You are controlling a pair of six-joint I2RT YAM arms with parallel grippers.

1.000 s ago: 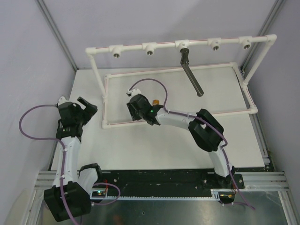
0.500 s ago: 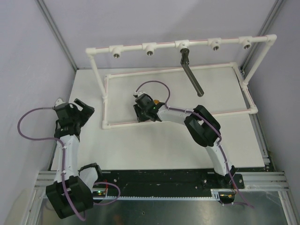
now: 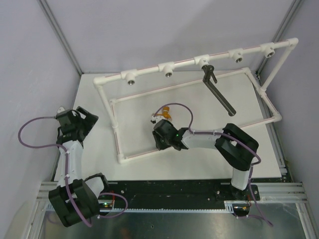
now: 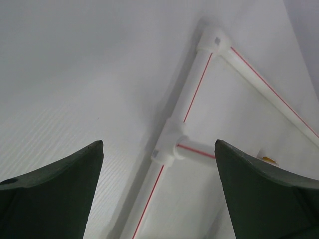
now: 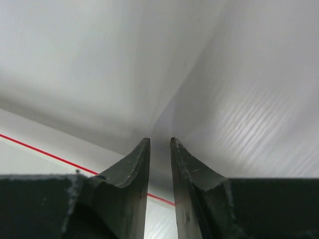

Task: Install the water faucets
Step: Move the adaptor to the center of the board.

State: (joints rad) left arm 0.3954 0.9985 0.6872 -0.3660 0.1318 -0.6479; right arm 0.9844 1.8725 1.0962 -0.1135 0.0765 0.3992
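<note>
Stretching low leftward — right claw (image 3: 160, 142) inside the pipe frame (image 3: 137, 155).

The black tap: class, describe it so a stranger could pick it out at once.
On the white pipe frame, look along the raised top rail with five round sockets. The long-armed black tap sits in the middle one; the other four are empty.

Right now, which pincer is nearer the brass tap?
Right. The right pincer sits just on the near side of the brass tap, behind the frame's front pipe. The left pincer is far to the tap's left, outside the frame.
</note>
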